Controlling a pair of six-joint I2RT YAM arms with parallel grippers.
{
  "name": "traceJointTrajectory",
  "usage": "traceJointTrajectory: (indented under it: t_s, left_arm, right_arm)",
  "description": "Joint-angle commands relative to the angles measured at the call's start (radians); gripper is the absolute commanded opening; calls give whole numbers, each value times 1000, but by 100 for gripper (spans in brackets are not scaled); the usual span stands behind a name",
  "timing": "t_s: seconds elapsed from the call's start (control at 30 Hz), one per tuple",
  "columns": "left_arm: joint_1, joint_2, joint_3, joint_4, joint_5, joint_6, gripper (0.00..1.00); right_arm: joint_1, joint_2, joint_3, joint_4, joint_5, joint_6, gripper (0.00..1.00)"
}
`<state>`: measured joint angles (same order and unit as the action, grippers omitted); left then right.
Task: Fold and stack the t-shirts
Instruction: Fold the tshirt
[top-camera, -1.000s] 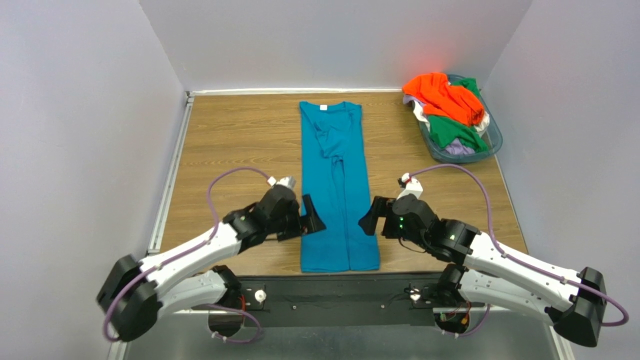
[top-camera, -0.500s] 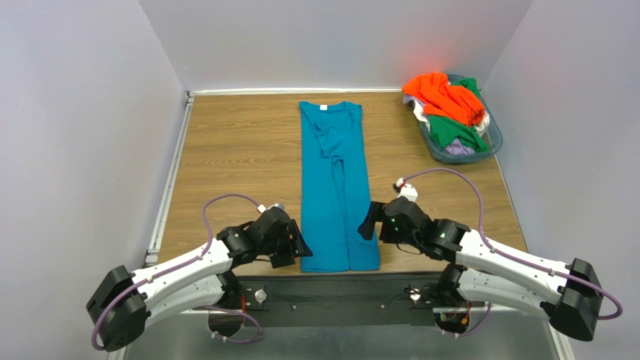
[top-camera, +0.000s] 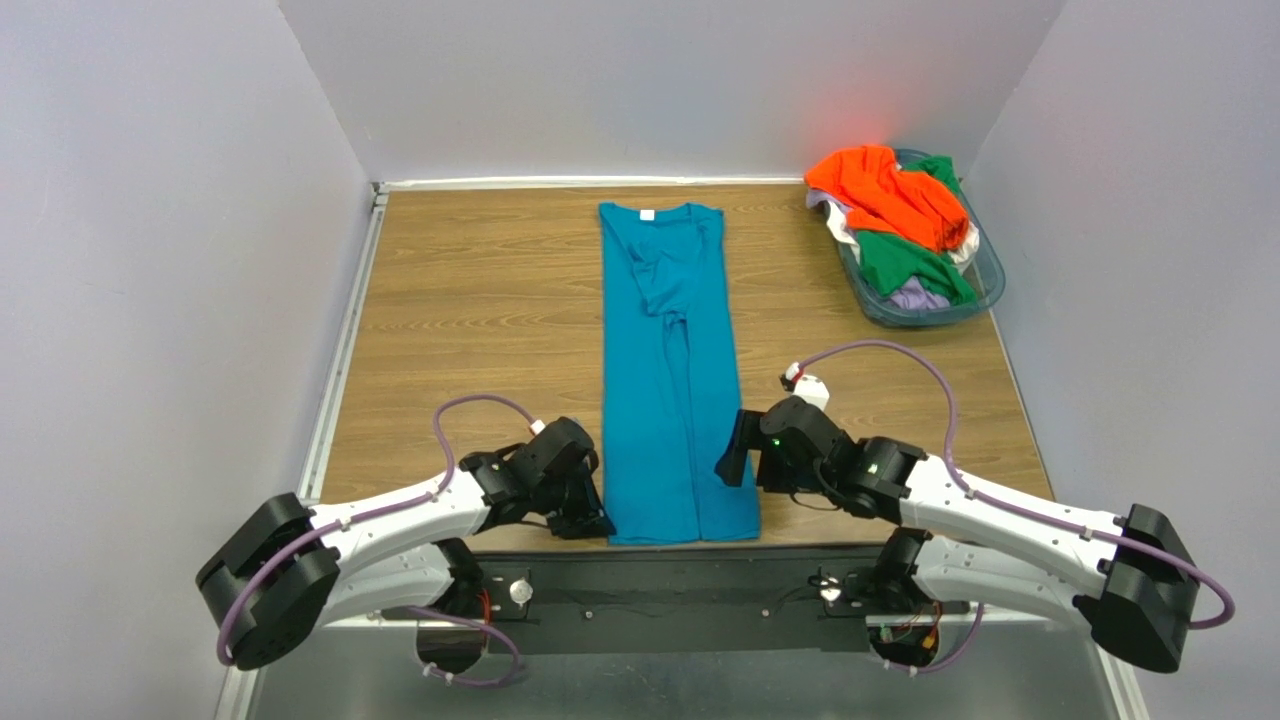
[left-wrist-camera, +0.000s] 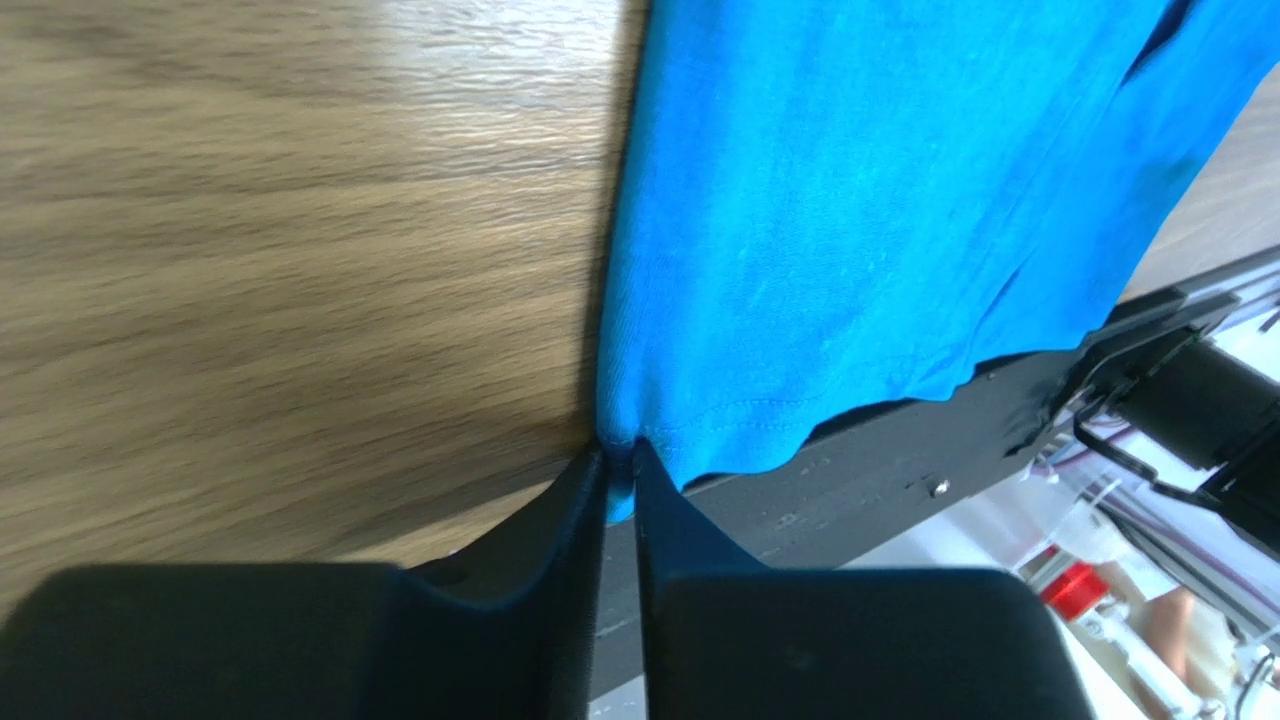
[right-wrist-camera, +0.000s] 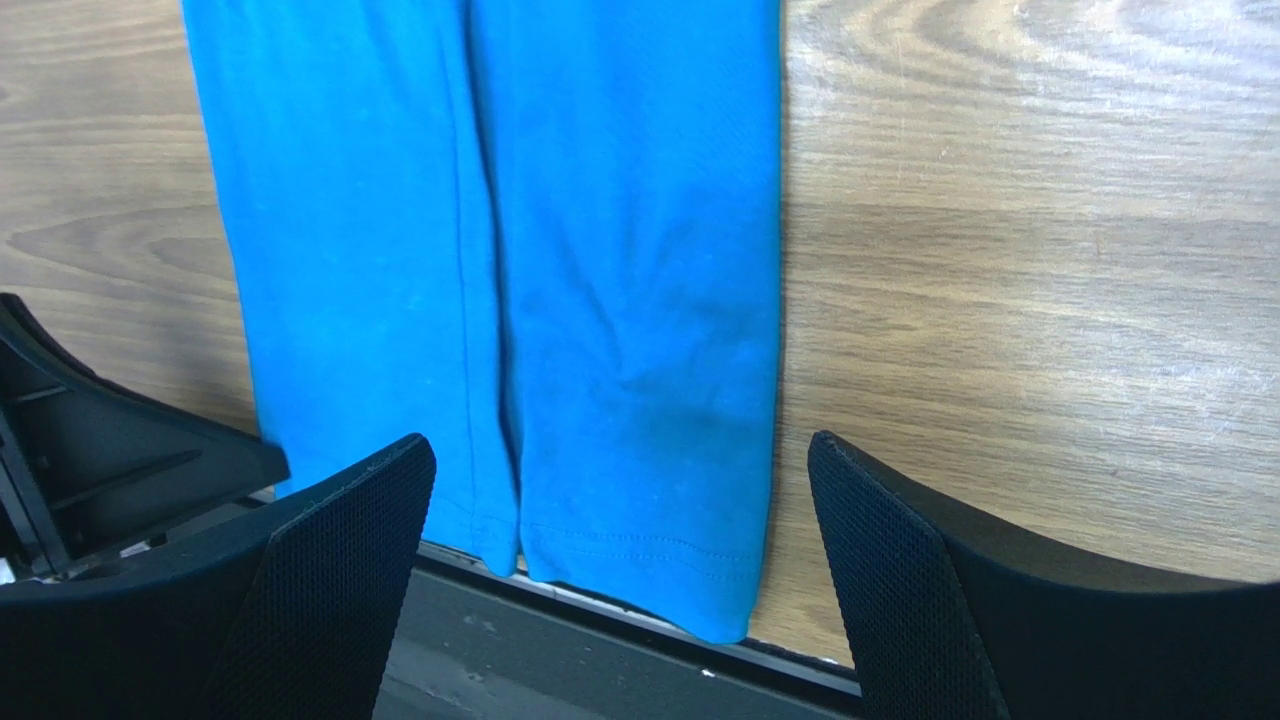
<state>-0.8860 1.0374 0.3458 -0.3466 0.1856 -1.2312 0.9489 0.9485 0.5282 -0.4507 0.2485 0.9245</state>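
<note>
A teal-blue t-shirt (top-camera: 669, 375) lies folded into a long narrow strip down the middle of the wooden table, white neck label at the far end, hem at the near edge. My left gripper (top-camera: 594, 525) is shut on its near left hem corner (left-wrist-camera: 619, 450); cloth (left-wrist-camera: 872, 225) shows pinched between the tips. My right gripper (top-camera: 732, 450) hovers open over the near right hem corner (right-wrist-camera: 721, 600), with the shirt (right-wrist-camera: 601, 300) between its wide-set fingers and untouched. Orange (top-camera: 887, 192), green (top-camera: 909, 263) and pale lavender (top-camera: 920, 300) t-shirts lie piled in the basket.
The clear bluish basket (top-camera: 984, 293) stands at the far right corner against the wall. Grey walls close in the table on three sides. A black rail (top-camera: 676, 578) runs along the near edge, and the hem overhangs it slightly.
My left gripper slid toward me to the shirt's near left corner and closed on it. The right gripper drew back a little toward the near right corner, still open.
</note>
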Motion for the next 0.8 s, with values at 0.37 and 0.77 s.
traceJointTrajectory:
  t_s: [0.37, 0.77]
  left_arm:
    - [-5, -7, 4, -77, 18, 70, 0]
    - [-5, -31, 25, -78, 8, 75, 0]
  right_arm:
    - [2, 19, -63, -19, -210, 34, 100]
    - [2, 78, -117, -26, -365, 88, 54]
